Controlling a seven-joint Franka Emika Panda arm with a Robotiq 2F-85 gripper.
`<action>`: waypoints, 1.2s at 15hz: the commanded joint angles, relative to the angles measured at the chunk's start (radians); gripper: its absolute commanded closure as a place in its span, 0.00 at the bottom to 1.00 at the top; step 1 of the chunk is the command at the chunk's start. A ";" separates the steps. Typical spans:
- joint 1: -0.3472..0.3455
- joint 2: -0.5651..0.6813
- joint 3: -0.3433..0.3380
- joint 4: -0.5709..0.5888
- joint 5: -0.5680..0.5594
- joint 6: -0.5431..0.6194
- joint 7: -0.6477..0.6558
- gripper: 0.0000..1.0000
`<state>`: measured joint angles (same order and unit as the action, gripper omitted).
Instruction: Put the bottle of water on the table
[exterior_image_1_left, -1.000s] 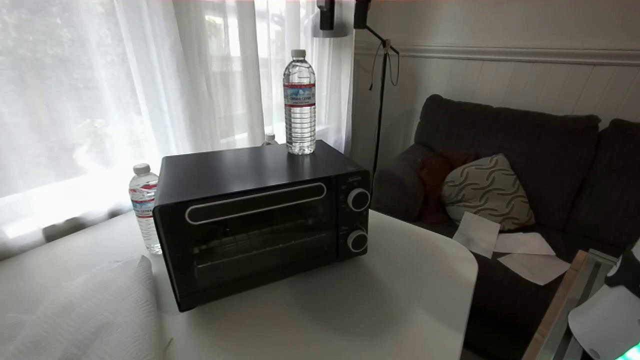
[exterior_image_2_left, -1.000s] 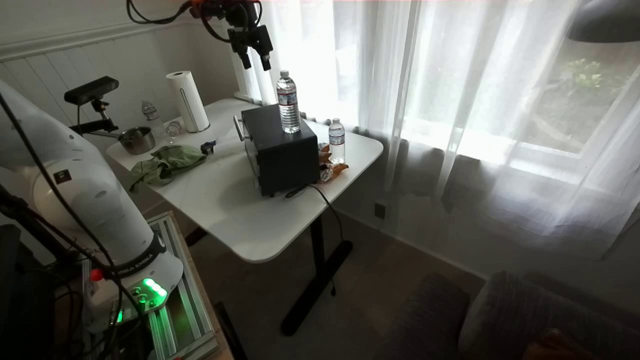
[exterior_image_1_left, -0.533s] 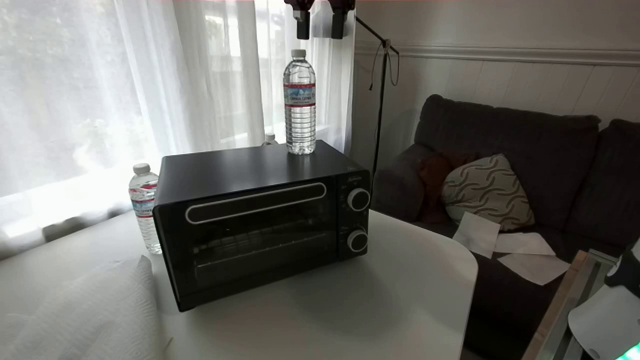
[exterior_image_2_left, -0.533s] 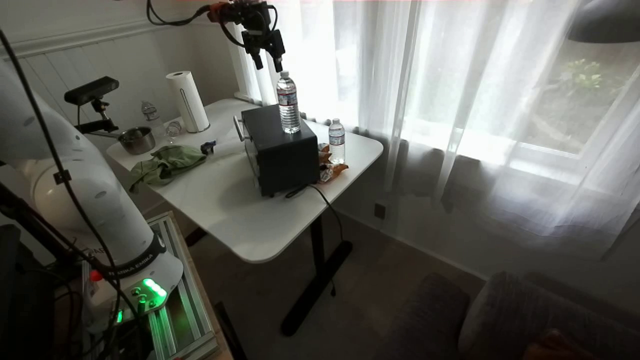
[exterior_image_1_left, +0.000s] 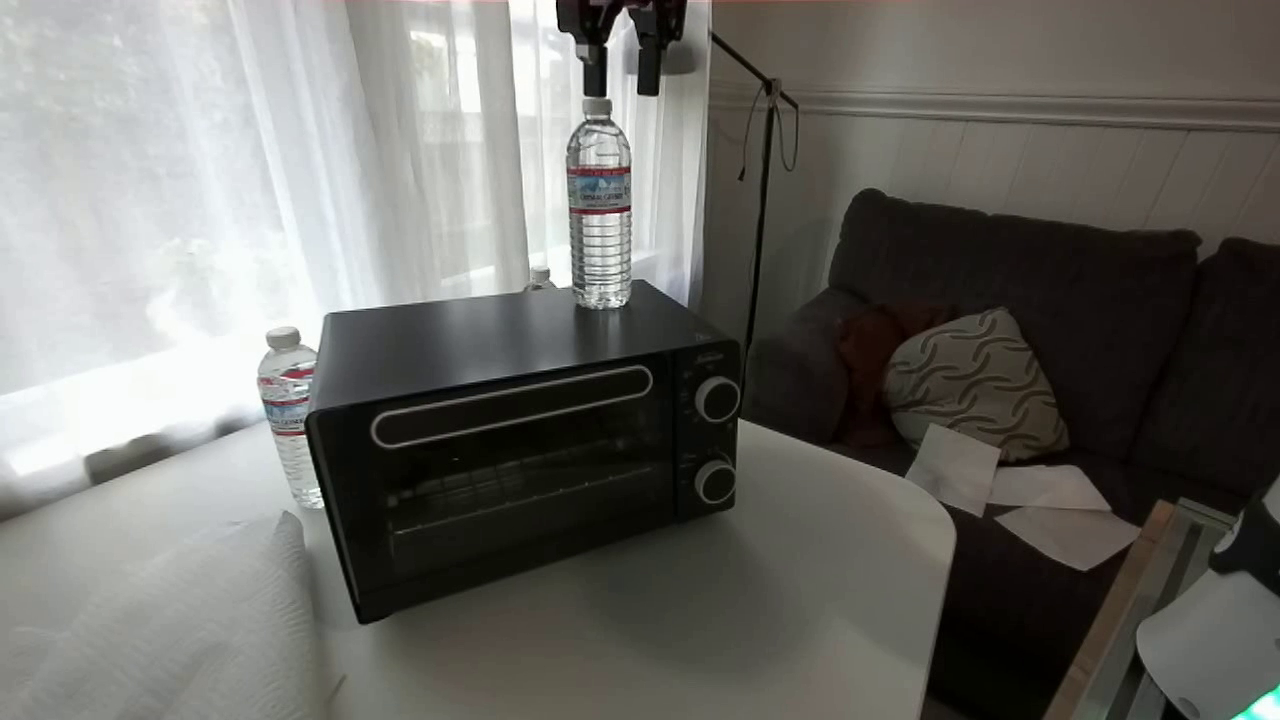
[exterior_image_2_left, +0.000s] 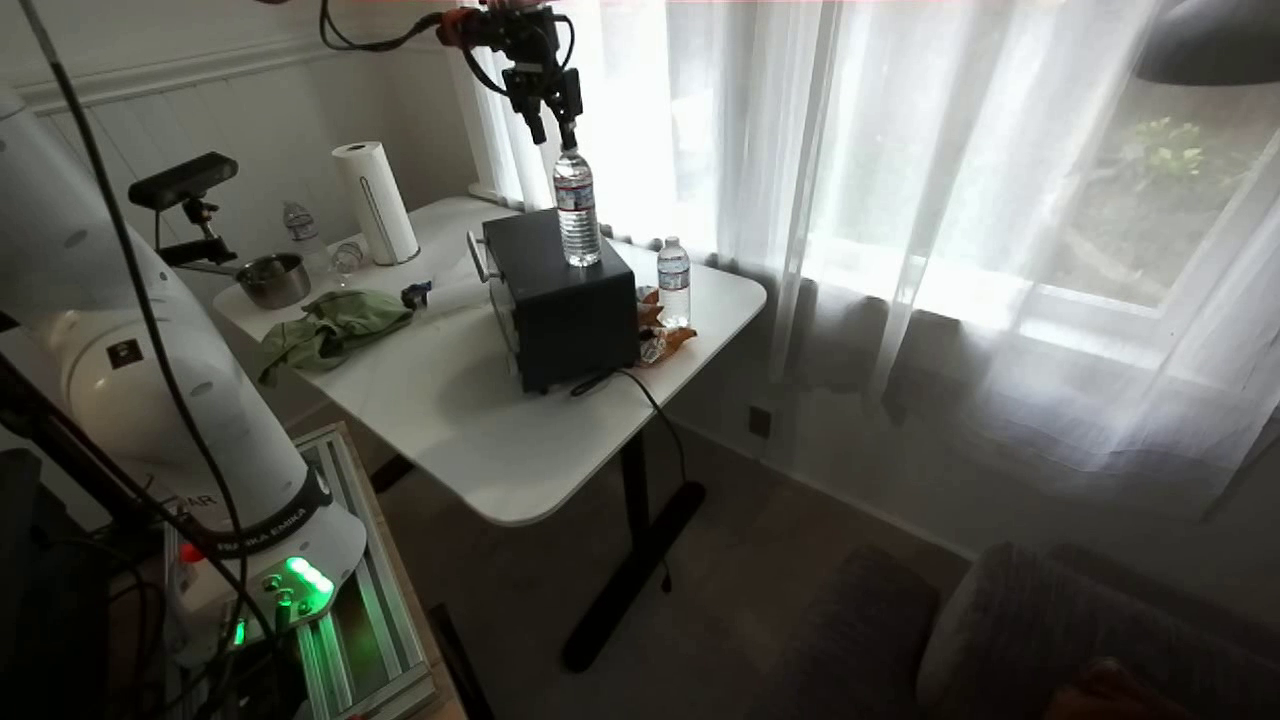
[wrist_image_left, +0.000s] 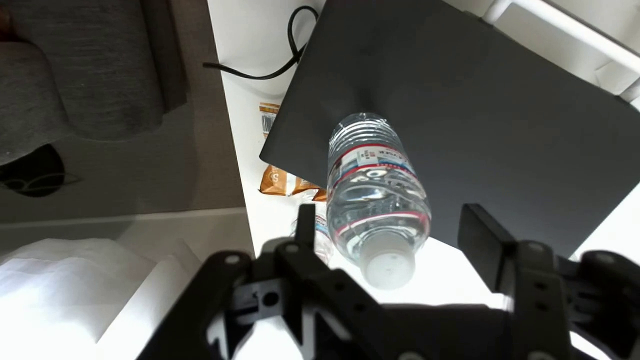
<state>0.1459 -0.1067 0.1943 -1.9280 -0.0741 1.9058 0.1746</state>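
One end effector (exterior_image_1_left: 622, 90), pointing down, spread wide, above water bottle (exterior_image_1_left: 600, 215)

- In the wrist view, my spread claw (wrist_image_left: 389, 214) has a gap on each side of the bottle of water (wrist_image_left: 375, 197).
- The black toaster oven (exterior_image_2_left: 580, 335) beneath it bars my low path.
- Around the oven, in an exterior view, I have open bench (exterior_image_2_left: 500, 450) at seven o'clock.
- In my way: second bottle (exterior_image_2_left: 675, 285) at three, orange packets (exterior_image_2_left: 670, 345) at four, cord (exterior_image_2_left: 654, 398) at five.
- Farther out, green cloth (exterior_image_2_left: 345, 322) and metal pot (exterior_image_2_left: 276, 283) at nine, paper towel roll (exterior_image_2_left: 376, 205) at ten.
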 joint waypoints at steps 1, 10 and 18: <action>0.002 0.040 -0.004 0.042 -0.027 0.008 0.009 0.28; 0.009 0.074 -0.005 0.069 -0.034 0.020 0.010 0.52; 0.012 0.077 -0.003 0.072 -0.043 0.024 0.005 0.92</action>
<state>0.1489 -0.0416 0.1927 -1.8768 -0.0939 1.9290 0.1747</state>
